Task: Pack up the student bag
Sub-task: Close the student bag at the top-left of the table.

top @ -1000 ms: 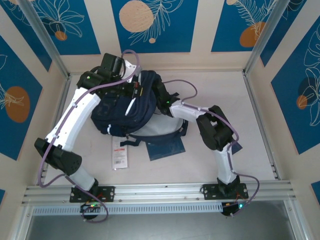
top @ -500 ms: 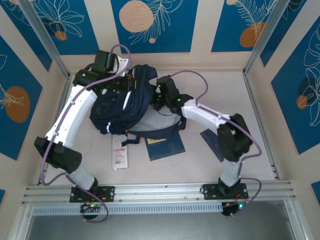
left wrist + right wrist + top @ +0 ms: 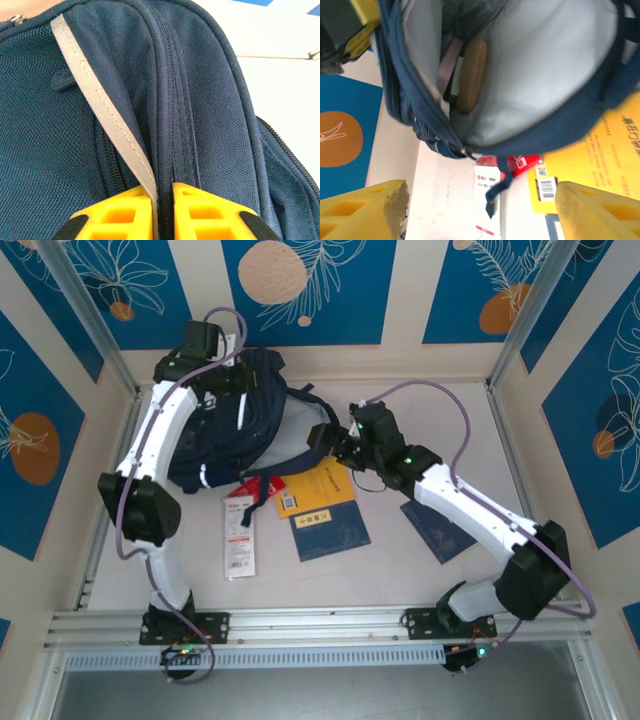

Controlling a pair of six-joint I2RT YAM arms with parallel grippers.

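Student bag (image 3: 235, 430): lies at about 10 o'clock on the surface (image 3: 500, 450), near the back-left corner, with its mouth gaping toward 3 o'clock.
Left claw (image 3: 162, 192): pinched narrow on a fold of the bag's navy fabric, right beside a grey strip (image 3: 100, 115). It appears to be holding the top edge up so the mouth stays wide.
Right claw (image 3: 480, 200): fingers spread wide and holding nothing, just off the opening on the bag's 3 o'clock side, facing the pale lining (image 3: 545, 65).
Done so far: at least two things sit deep in the main compartment, a tan oval item (image 3: 470, 75) and a pinkish item (image 3: 446, 75) touching it.
Left to do: a yellow book (image 3: 318, 492) lies on the surface near centre, with a navy booklet (image 3: 335, 532) partly under it. A second navy booklet (image 3: 438, 530) lies at 4 o'clock and a red-and-white packet (image 3: 238, 545) at 7 o'clock. All are outside the bag and the zip is open, so I judge the packing well short of finished.
Hard to make out: what the tan and pinkish items are. A red item (image 3: 262, 490) lies at the bag's lower edge, partly under a strap, and may be a tag or a loose packet. The left arm covers the bag's 9 o'clock side. The state of the front pocket cannot be told.
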